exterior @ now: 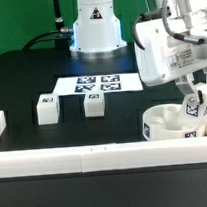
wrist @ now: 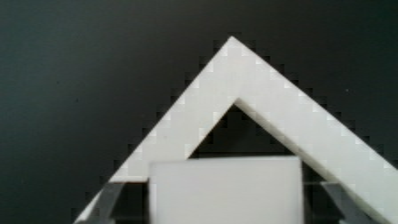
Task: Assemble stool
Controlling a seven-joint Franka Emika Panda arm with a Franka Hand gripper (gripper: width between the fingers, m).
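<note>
**Stool leg [exterior: 200, 107] pinched in the gripper [exterior: 196, 93] over the seat [exterior: 158, 128]**

Only the exterior view shows the seat. It is a thick round disc with recesses, lying on the black table [exterior: 20, 82] at the exterior view's right, just behind the front border rail [exterior: 95, 157]. The gripper hangs over the seat's far right side, its fingers pressed against a tagged leg whose lower end dips toward the seat. The seat rim hides that end, so I cannot tell whether leg and seat touch.

The same view shows two loose legs [exterior: 47, 109] [exterior: 93, 104] standing apart from each other near the table's middle. Just behind them lies the marker board [exterior: 100, 84], and behind that stands the robot base [exterior: 94, 27].

The wrist view gives what the exterior view cannot: the held leg [wrist: 222, 190] seen close, a plain white block sitting between two grey fingers [wrist: 111, 195]. Behind it, two border rails [wrist: 187, 115] meet in a sharp corner against the dark table.

In the exterior view the arm's white housing covers the upper fingers, and the held leg hides part of the seat's right side. In the wrist view the leg's lower part is cut off and the fingers are blurred.
</note>
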